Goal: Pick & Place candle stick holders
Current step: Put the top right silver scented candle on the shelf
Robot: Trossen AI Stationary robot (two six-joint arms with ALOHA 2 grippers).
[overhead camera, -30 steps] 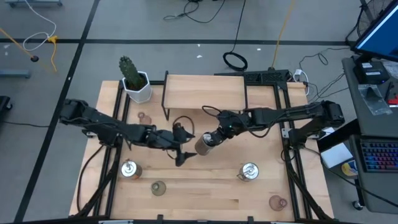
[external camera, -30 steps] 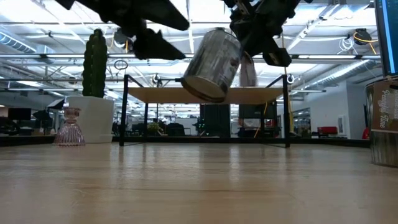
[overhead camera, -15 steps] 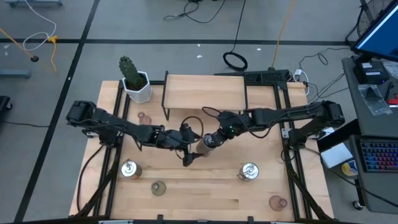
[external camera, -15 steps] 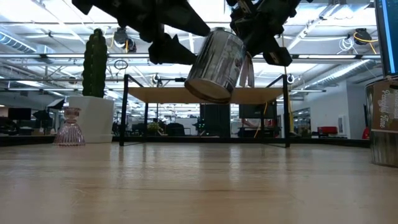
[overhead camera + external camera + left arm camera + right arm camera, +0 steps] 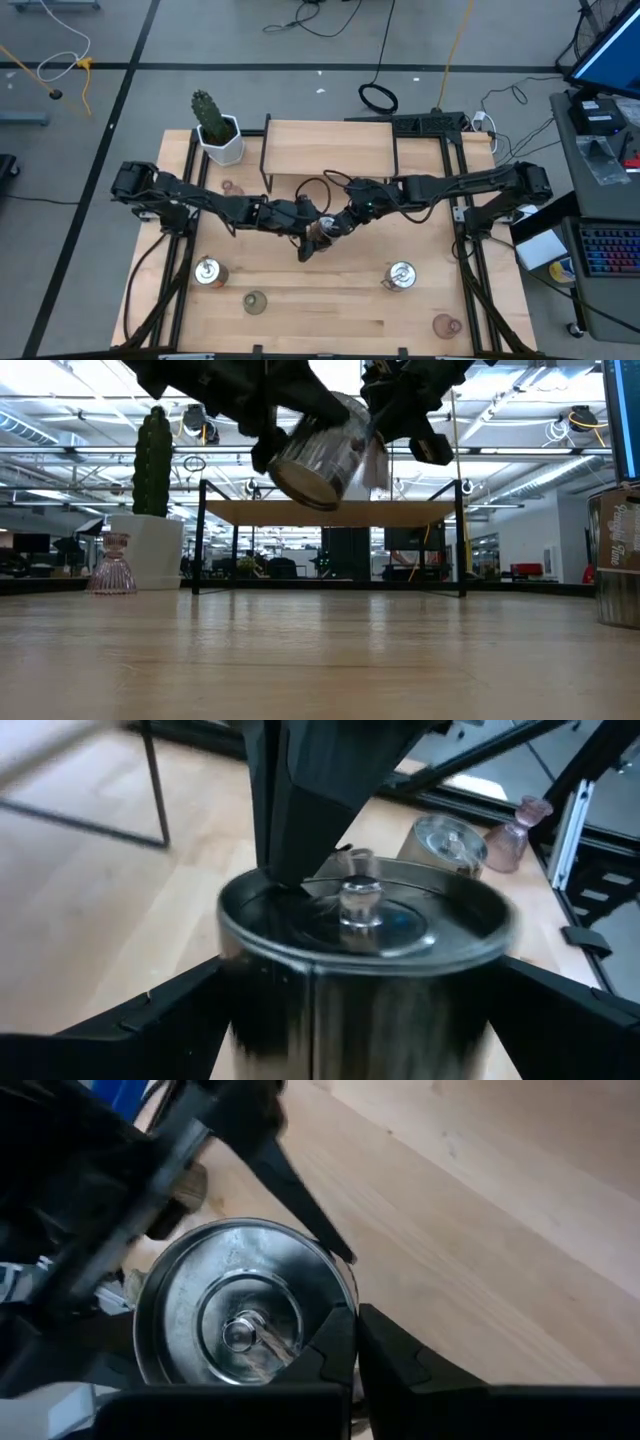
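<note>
Right end effector [image 5: 333, 226] is clamped on the rim of my silvery metal candle stick holder [image 5: 318, 455], tilted in mid-air above the desk [image 5: 330, 300]; left end effector [image 5: 312, 232] straddles it, fingers spread wide.

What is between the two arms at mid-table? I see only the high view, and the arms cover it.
Observer: A silvery holder. The low view shows it tilted, in the air above the table.
Operator: Which arm grips it?
Observer: The right end effector is shut on its rim, as the right wrist view shows.
Operator: And the left one?
Observer: The left end effector is open, with one finger on each side of the holder.
</note>
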